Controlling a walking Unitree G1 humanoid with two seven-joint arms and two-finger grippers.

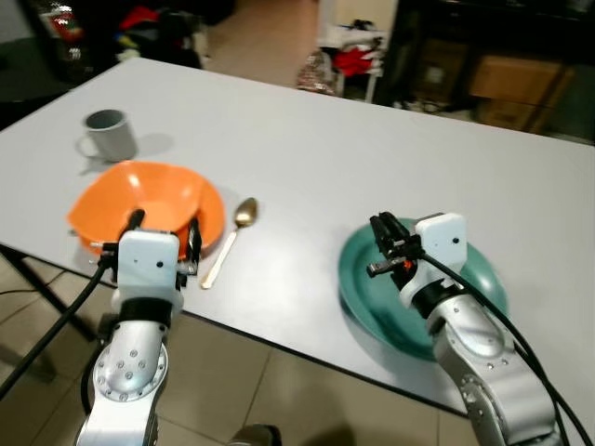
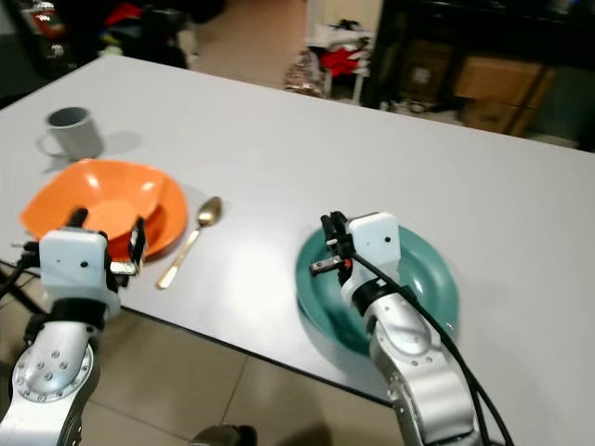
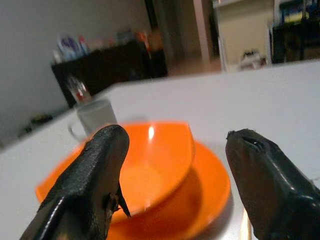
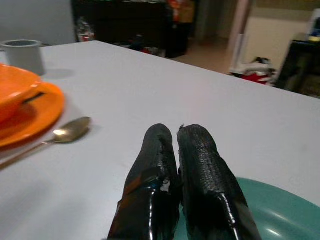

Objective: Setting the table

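Note:
An orange bowl (image 1: 149, 200) sits on an orange plate (image 3: 207, 192) near the front left edge of the white table (image 1: 307, 139). My left gripper (image 1: 165, 229) is open in the air above and in front of the bowl, holding nothing. Just right of the plate lies a gold spoon (image 1: 232, 237), bowl end away from me. Behind the orange bowl stands a grey mug (image 1: 110, 133). A teal plate (image 1: 488, 269) lies at the front right. My right gripper (image 1: 383, 230) hovers over its left part, shut and empty, pointing forward across the table.
The table's near edge runs just in front of both plates, with tiled floor below. Beyond the far edge are dark furniture, cardboard boxes (image 1: 507, 88) and red and white clutter (image 1: 353, 56). Bare tabletop lies between the two plates and behind them.

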